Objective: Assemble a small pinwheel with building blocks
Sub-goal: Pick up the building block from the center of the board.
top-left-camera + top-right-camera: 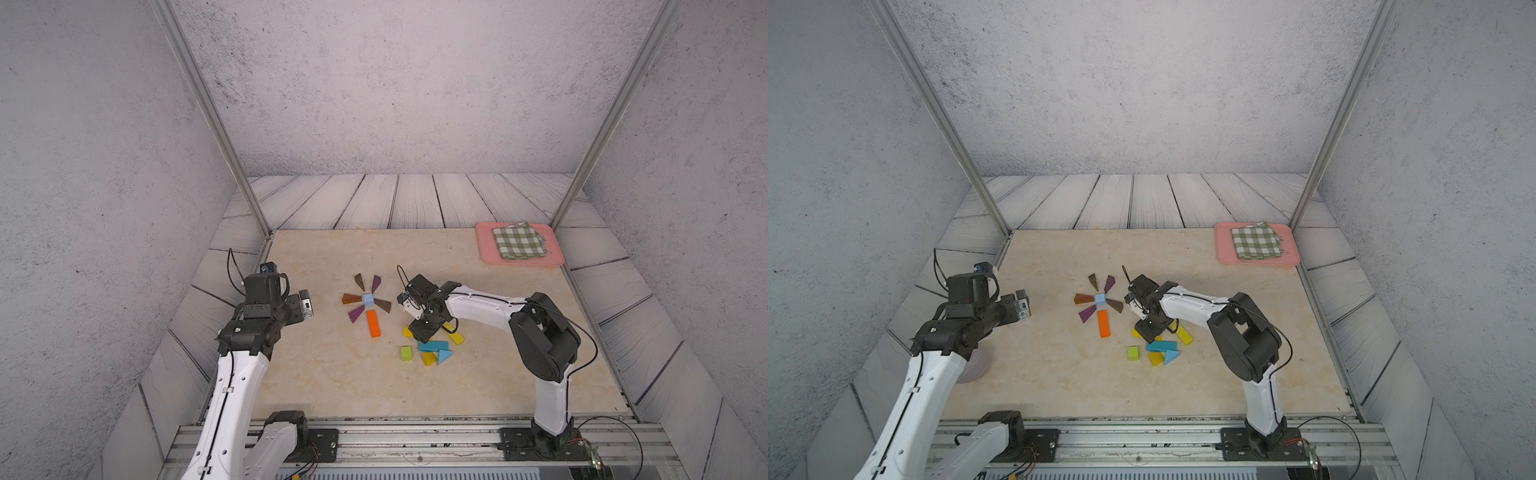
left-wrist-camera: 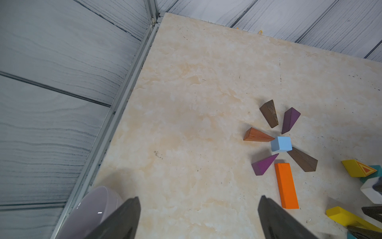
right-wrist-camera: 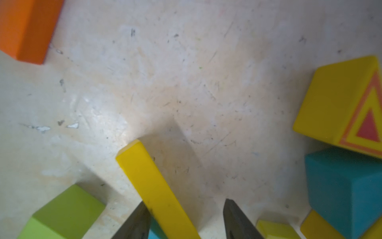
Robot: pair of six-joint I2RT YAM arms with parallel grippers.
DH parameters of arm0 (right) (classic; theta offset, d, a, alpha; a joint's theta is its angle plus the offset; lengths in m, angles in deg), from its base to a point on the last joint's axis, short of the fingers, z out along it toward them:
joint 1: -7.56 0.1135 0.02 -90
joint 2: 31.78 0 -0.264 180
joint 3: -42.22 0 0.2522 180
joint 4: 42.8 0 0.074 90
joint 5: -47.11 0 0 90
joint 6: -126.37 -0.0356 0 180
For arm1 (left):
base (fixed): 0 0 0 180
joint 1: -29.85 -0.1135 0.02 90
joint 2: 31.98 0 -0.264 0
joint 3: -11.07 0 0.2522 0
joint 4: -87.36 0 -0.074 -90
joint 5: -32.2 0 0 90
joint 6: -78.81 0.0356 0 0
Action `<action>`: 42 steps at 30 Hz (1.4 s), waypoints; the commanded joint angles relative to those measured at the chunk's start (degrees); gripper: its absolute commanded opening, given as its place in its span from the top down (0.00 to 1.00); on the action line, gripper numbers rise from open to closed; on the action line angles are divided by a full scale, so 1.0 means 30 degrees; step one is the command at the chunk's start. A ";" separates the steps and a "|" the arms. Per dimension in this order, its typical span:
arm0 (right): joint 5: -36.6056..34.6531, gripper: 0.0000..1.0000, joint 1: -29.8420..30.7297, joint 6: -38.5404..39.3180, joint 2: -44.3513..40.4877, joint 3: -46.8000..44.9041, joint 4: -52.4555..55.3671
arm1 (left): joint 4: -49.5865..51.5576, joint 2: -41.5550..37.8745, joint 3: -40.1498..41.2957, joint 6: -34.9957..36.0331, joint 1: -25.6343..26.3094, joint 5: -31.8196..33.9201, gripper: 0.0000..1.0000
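beside pinwheel [image 1: 368, 299], over loose pile [image 1: 432, 345], right gripper [image 3: 185, 201] straddled yellow bar [image 3: 153, 182], jaws part-spread, not clamped; likely next stem piece under orange bar [image 1: 373, 323]. wedges [image 1: 351, 298] fanned round light-blue cube [image 2: 281, 143] as blades. left gripper [image 2: 199, 197] gaped empty, parked clear.

Five wedges [image 1: 351, 298], one light-blue cube, one orange bar [image 1: 373, 323].

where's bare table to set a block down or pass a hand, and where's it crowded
Bare: the strip between the left gripper and the pinwheel wedges; the far stretch from the wedges to the pink tray; the near stretch between the green cube and the front rail. Crowded: beside the orange bar, where the right gripper stands in the loose pile.
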 commanded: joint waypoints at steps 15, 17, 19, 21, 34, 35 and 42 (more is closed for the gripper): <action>-0.0051 0.39 0.0637 0.0069 0.0286 0.1326 0.0492 | 0.0070 0.0111 0.0169 0.0270 -0.0158 -0.0017 0.04; 0.0178 0.38 0.0716 0.0322 0.0000 0.0580 -0.0172 | 0.0077 0.0181 0.0170 0.0288 -0.0172 -0.0021 0.04; -0.0212 0.37 0.0685 0.0597 0.0132 0.0201 -0.0430 | 0.0070 0.0201 0.0170 0.0284 -0.0170 -0.0043 0.04; -0.0685 0.37 0.0654 0.0794 0.0604 0.0364 -0.0265 | 0.0070 0.0215 0.0170 0.0295 -0.0173 -0.0079 0.04; -0.1048 0.49 0.0615 0.1398 0.2326 0.0830 -0.0213 | 0.0099 0.0155 0.0170 0.0319 -0.0173 0.0038 0.04; -0.1050 0.55 0.0607 0.1258 0.2388 0.1016 -0.0084 | 0.0099 0.0135 0.0169 0.0324 -0.0183 0.0052 0.04; -0.2275 0.79 0.0910 -0.3581 0.1482 0.5709 0.3118 | 0.0128 0.0030 0.0169 0.0300 -0.0172 0.0133 0.04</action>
